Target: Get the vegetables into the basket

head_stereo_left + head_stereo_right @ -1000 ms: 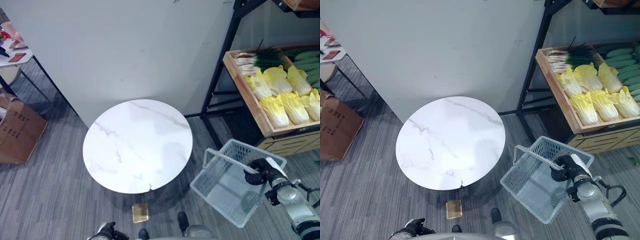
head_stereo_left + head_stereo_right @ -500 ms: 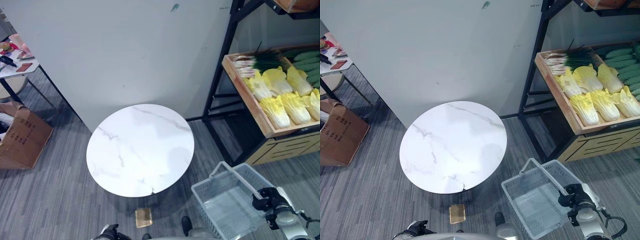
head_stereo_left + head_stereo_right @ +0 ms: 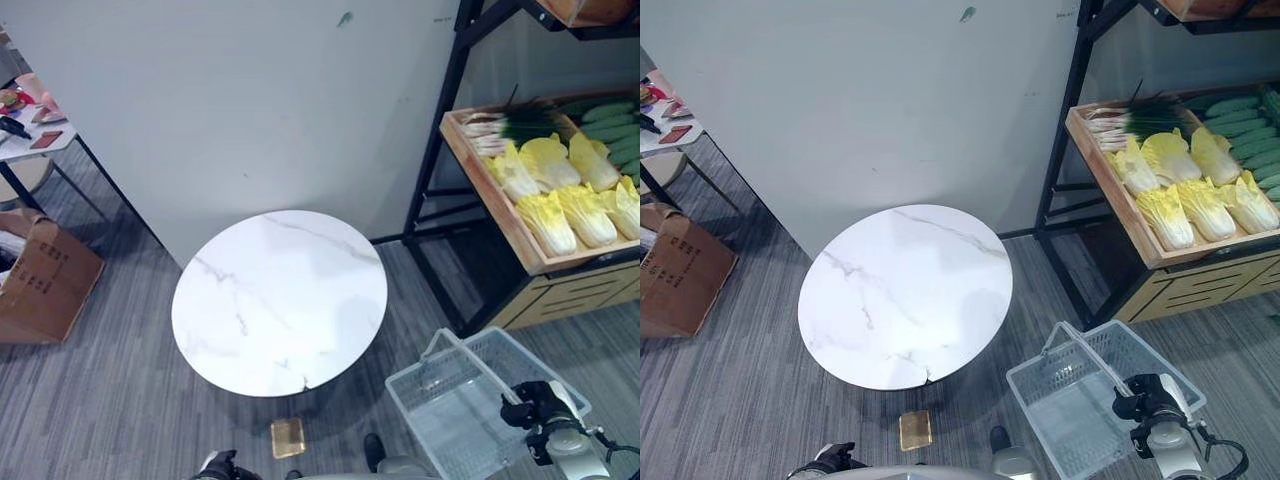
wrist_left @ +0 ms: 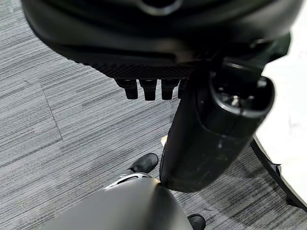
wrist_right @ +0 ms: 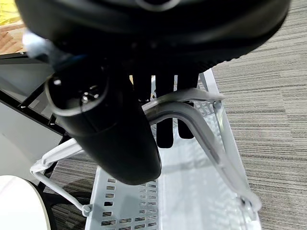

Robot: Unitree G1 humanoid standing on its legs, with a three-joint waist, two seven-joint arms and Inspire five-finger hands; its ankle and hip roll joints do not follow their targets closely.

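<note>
Left eye view looks down on a round white marble table standing on grey carpet before a pale wall. To the table's right stands a black metal shelf rack. Its wooden tray holds the vegetables: yellow-leaved cabbages in two rows, green onions at the tray's far end, and cucumbers at the right edge.

At the lower right, the right hand grips the grey handle of a pale plastic basket, which hangs off the floor, near the table's right side and well apart from the tray. The right wrist view shows the dark fingers curled over the handle bar with the thumb alongside, so the hand is clamped on it. The basket's ribbed floor is bare; no vegetable lies in it.

The left hand shows in the left wrist view, hanging over the carpet beside the table's edge, its fingertips in a short row, open and holding nothing.

At far left sit a brown cardboard box and the corner of a small side table bearing small items. A small tan block lies on the carpet near the table's base.
</note>
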